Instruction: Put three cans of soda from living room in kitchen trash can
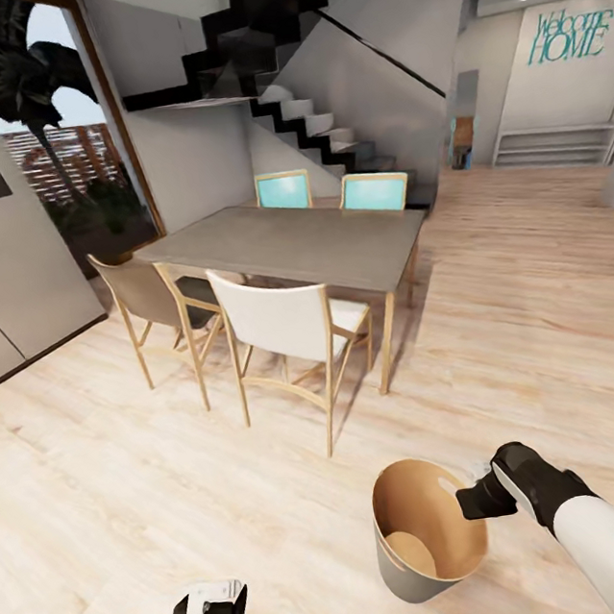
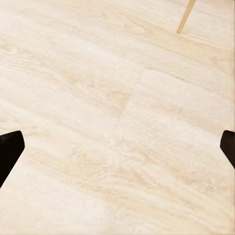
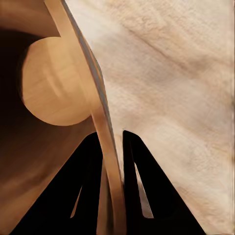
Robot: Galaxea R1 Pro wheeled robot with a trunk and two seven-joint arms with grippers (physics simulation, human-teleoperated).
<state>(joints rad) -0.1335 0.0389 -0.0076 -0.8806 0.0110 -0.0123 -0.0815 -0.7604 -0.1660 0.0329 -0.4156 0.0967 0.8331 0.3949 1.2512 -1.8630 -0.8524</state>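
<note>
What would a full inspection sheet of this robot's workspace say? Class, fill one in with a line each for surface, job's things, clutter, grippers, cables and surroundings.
Surface: pale wood plank floor; no worktop under the arms.
Job's things: trash can held tilted off the floor by its rim, brown inside with no cans in it; soda cans: nothing seen.
Clutter: nothing seen on the floor nearby.
Grippers: right gripper shut on the trash can's wall, one finger inside, one outside; left gripper open over the floor, holding nothing.
Cables: nothing seen.
Surroundings: grey dining table with four chairs, staircase behind it, "Welcome HOME" wall lettering, glass door at left.
</note>
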